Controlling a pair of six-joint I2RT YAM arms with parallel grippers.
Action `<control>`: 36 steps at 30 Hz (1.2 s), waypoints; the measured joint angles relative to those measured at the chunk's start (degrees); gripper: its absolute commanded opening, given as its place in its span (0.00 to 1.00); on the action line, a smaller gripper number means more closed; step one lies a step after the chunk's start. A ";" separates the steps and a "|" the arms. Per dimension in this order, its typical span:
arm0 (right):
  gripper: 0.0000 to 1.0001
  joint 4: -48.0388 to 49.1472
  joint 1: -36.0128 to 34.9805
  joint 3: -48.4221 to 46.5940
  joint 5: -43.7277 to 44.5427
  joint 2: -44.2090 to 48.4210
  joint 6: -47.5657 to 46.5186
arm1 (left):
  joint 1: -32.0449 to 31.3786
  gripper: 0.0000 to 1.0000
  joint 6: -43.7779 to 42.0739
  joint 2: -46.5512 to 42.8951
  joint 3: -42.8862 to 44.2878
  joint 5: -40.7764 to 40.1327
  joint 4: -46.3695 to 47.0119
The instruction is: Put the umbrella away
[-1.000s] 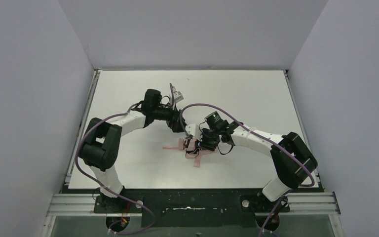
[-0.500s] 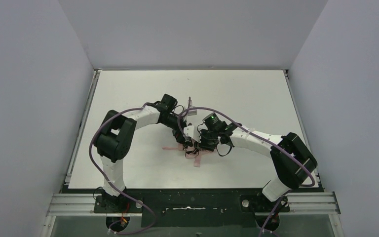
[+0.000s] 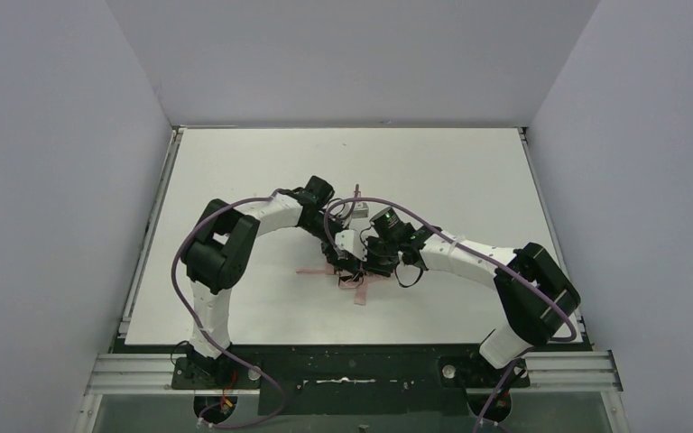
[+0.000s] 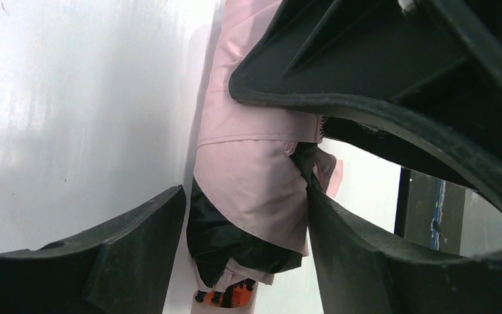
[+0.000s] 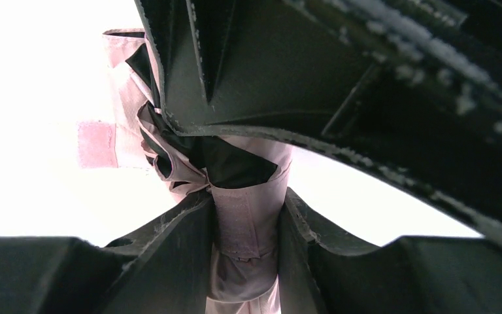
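**A:** Where's the thing we're tidying?

**B:** The pale pink fabric compact umbrella lies collapsed on the white matte surface, about mid-table, with both arms meeting over it.

**A:** And the grips?

**B:** The left gripper has its jaws around the folded bundle, and both black fingers are still closing on the fabric and dark lining. The right gripper has its jaws pinching a narrow pink band of the canopy. A loose pink strap tab hangs just beside it.

**A:** So the step is bundling it tight?

**B:** That's my reading: gather the folds so the strap can wrap round. I'd have the left hold the body steady and not squeeze hard, since the ribs look thin. The right should draw its band snug along the bundle without tugging sideways.

**A:** What's the risk?

**B:** The slippery cloth could slide out, or the folds could spring loose. Move slowly and keep the umbrella flat on the surface.
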State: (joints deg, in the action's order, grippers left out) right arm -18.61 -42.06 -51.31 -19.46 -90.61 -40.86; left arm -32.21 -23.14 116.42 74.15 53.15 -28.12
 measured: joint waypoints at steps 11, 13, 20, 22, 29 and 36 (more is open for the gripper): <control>0.17 1.68 -0.37 0.96 0.87 0.48 1.33 | -0.20 0.44 2.01 -0.81 -3.65 -1.14 4.37; 0.18 2.14 -0.37 1.20 0.98 0.52 1.62 | -0.37 0.40 2.64 -1.09 -4.09 -1.70 5.16; 0.43 3.80 -0.35 2.60 1.25 1.38 1.73 | -0.72 0.12 4.13 -1.16 -4.44 -1.75 6.12; 0.53 3.93 -0.35 2.84 1.31 1.66 1.92 | -0.76 0.09 4.63 -1.14 -4.44 -1.66 6.12; 0.69 0.50 -0.42 3.13 2.60 6.78 2.10 | -1.42 0.05 6.05 -1.14 -4.63 -2.03 6.05; 0.67 0.15 -0.42 4.33 6.23 23.21 11.91 | -1.90 0.00 12.22 -1.77 -4.92 -5.07 6.58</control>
State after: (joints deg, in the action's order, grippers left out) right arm -18.46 -42.48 -46.98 -13.23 -67.40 -28.95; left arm -34.11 -10.92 114.65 69.23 48.07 -21.54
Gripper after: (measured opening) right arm 0.695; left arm 0.378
